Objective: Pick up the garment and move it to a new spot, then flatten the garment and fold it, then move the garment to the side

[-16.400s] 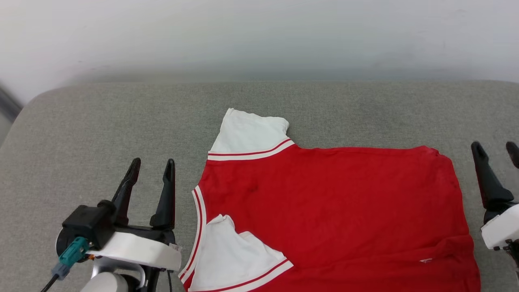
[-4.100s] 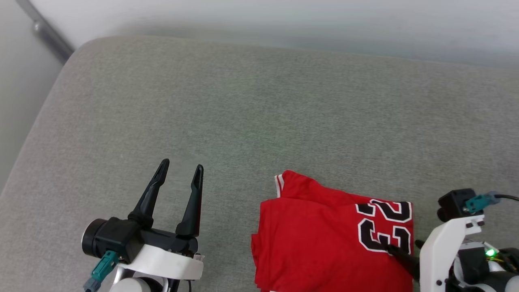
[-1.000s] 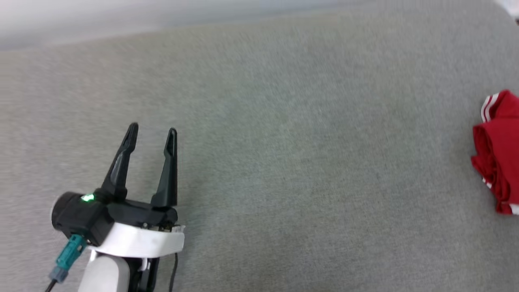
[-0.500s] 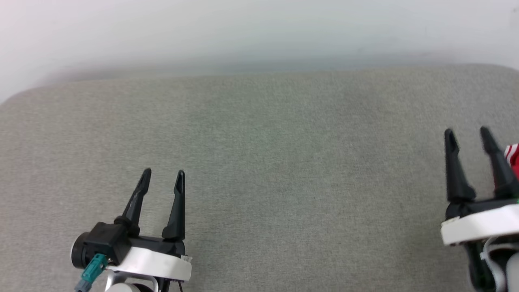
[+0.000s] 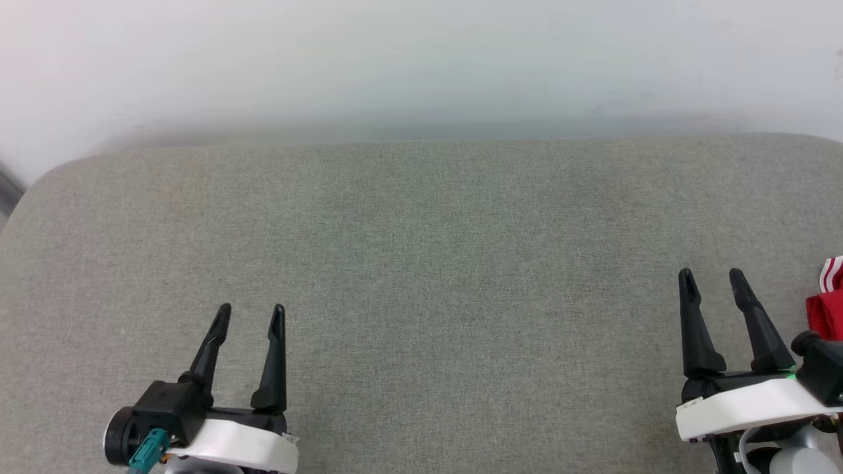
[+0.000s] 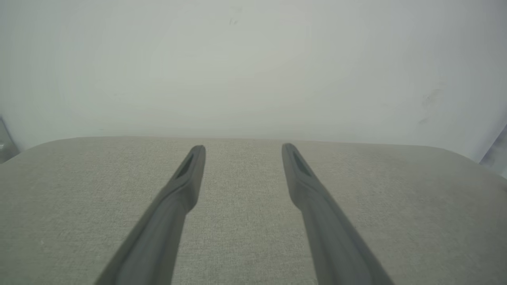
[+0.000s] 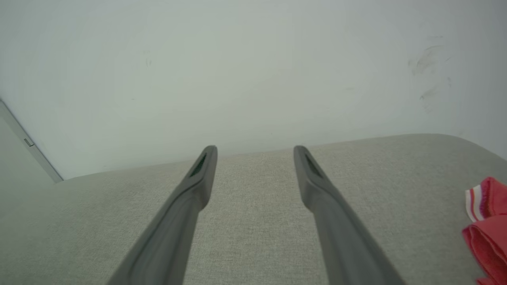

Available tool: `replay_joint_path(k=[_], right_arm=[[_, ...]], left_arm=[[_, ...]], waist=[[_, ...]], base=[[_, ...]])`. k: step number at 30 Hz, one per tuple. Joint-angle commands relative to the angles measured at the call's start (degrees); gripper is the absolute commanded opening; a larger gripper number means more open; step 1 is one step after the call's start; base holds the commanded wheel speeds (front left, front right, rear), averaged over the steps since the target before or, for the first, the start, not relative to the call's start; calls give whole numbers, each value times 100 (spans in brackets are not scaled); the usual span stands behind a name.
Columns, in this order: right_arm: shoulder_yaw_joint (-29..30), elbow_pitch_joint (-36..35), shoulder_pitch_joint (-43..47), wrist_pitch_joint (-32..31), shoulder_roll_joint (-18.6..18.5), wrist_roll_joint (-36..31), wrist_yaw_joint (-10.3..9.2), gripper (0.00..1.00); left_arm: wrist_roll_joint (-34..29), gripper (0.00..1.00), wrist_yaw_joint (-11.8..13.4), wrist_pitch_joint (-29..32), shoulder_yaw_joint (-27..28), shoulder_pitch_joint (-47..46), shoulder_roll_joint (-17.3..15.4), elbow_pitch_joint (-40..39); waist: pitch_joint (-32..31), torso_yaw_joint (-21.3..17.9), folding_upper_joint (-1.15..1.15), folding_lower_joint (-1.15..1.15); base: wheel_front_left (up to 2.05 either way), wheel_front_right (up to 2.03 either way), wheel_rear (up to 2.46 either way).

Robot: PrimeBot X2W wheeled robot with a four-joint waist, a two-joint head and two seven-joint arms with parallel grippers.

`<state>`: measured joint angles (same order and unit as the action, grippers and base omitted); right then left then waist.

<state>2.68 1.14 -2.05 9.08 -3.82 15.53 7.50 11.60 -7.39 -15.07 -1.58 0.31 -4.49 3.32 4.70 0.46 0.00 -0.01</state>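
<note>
My left gripper [image 5: 251, 309] and right gripper [image 5: 710, 274] hover empty, jaws apart, over the grey cushion [image 5: 421, 230], and the red shirt [image 5: 826, 315] lies bunched at its right end, soft, light and floppy I judge, best pinched at a folded edge.

- Grey woven cushion [image 5: 421, 263] is lying under the left claw [image 5: 251, 309] and the right claw [image 5: 710, 273], spreading ahead of both and across the gap between them.
- Its rounded corner is curving off well to the left of the left claw.
- White wall [image 5: 421, 59] is standing behind the cushion, well beyond both claws.
- Dark scuff marks [image 7: 429, 67] are showing on the wall, above and to the right of the right claw.
- Grey slanted strip [image 7: 29, 144] is running down the wall, well left of the right claw; cannot tell what it is.
</note>
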Motion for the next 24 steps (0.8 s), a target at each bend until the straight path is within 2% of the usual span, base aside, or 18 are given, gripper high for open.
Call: replay_joint_path(k=[1, 15, 22, 23, 24], right_arm=[[-19, 39, 10, 57, 34, -49, -2, 100], [-2, 1, -46, 0, 77, -225, -2, 100], [15, -53, -36, -40, 84, -235, -2, 100], [25, -58, -37, -44, 85, -231, -2, 0], [17, -15, -15, -37, 57, -196, 0, 0]], left_arm=[[-51, 100, -1, -12, 54, 51, 18, -8], [-336, 100, -8, -12, 121, 38, 100, -316], [-274, 100, -9, -12, 136, 36, 127, -344], [-288, 0, -4, -12, 164, 36, 128, -353], [-277, 0, 0, 1, 152, 22, 129, -305]], waist=[[-7, -3, 0, 1], [25, -15, 0, 1], [41, -13, 0, 1], [42, -15, 0, 1], [42, -14, 0, 1]], base=[[0, 0, 0], [0, 0, 0], [0, 0, 0], [0, 0, 0], [0, 0, 0]])
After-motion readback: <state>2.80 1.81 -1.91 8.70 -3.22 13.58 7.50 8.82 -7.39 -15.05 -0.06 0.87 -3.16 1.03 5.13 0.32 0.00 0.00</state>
